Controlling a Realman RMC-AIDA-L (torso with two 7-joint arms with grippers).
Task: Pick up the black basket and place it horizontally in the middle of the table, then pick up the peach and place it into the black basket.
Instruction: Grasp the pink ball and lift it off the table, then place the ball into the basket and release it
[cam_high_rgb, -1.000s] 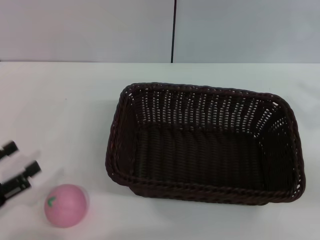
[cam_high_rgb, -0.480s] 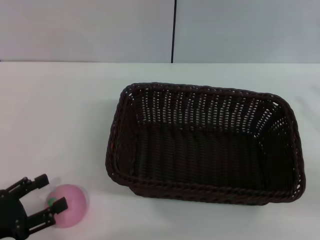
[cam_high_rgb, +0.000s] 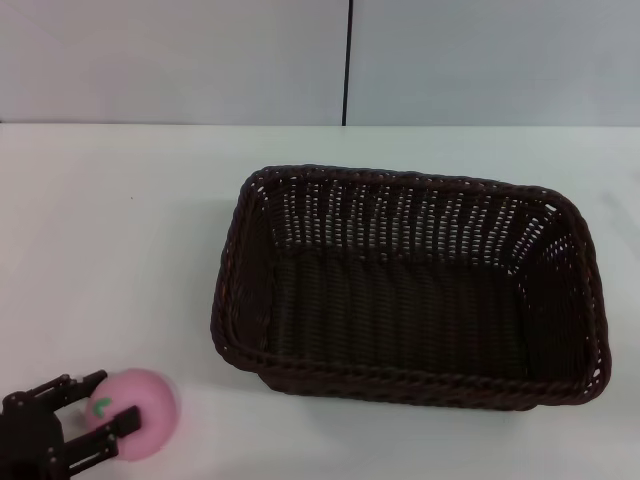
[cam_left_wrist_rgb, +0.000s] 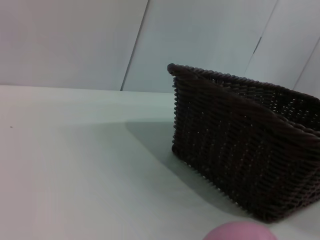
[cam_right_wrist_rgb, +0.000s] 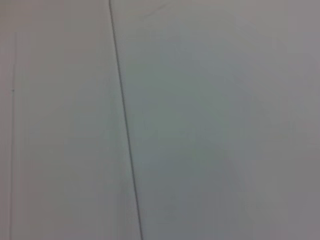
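The table (cam_high_rgb: 110, 230) is a wide white top filling most of the head view, its near edge cut off by the frame; the black basket (cam_high_rgb: 405, 285) stands upright on it, right of centre, long side running left to right, with nothing visible inside, and its near right corner runs close to the frame edge. In the left wrist view the black basket (cam_left_wrist_rgb: 245, 140) shows only one end and part of a side, the rest cut off. The peach (cam_high_rgb: 135, 412) sits on the table at the near left, well apart from the basket; the left wrist view catches only its top (cam_left_wrist_rgb: 240, 232) at the frame edge. The left gripper (cam_high_rgb: 92, 408) is mostly out of frame; its fingers are spread open on either side of the peach, whether touching it I cannot tell. The right gripper is out of sight; its wrist camera shows only a blank wall.
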